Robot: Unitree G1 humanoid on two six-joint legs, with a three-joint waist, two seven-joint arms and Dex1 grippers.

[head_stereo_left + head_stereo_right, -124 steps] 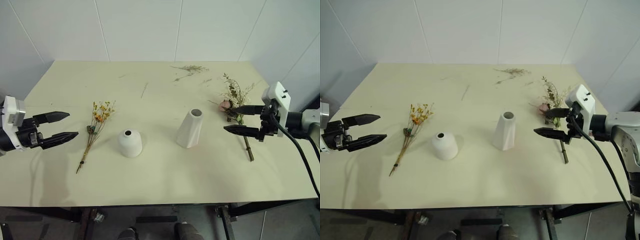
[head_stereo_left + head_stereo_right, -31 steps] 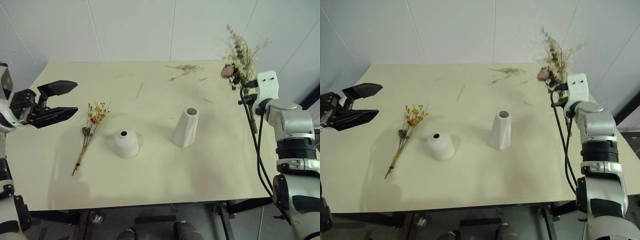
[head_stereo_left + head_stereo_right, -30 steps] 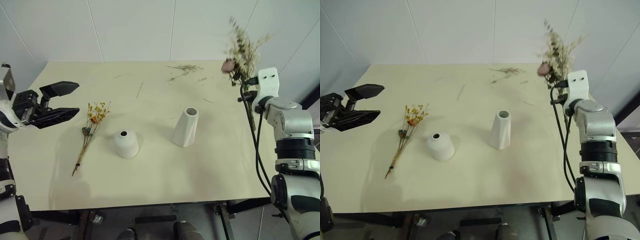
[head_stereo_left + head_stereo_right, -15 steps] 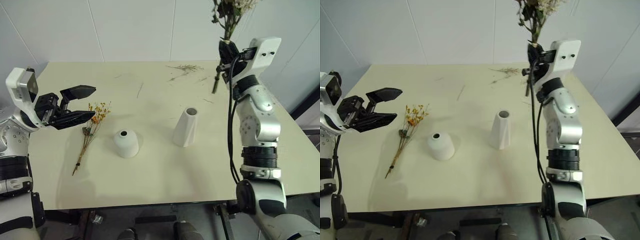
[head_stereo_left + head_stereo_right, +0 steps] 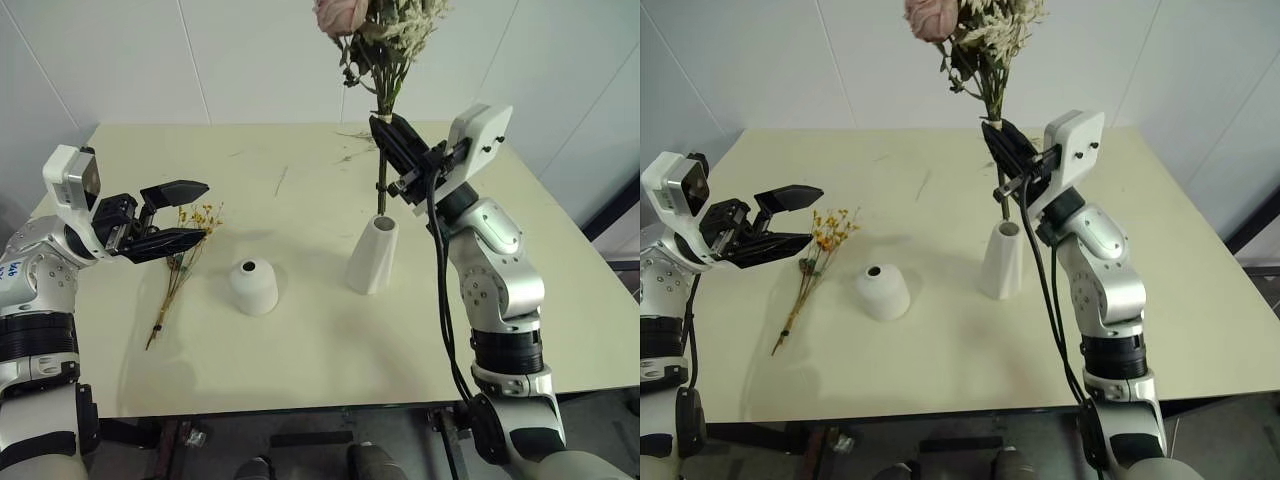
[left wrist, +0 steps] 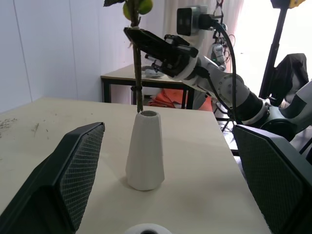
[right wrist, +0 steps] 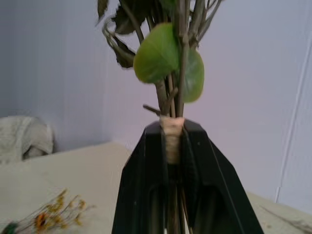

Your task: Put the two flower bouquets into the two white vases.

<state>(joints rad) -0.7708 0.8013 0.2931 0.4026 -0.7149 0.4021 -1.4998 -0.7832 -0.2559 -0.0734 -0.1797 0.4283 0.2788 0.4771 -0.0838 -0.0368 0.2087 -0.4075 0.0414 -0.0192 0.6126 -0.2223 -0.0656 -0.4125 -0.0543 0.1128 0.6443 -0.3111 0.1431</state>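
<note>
Pink rose bouquet (image 5: 380,40), clamped in the right gripper (image 5: 392,140), has swung from frame right to above the tall vase (image 5: 373,256); insertion looks next. Left gripper (image 5: 170,215) fingers apart.

Rose bouquet (image 5: 383,40) above tall vase (image 5: 372,256); squat vase (image 5: 253,286) left, then slim bunch (image 5: 180,262).
</note>
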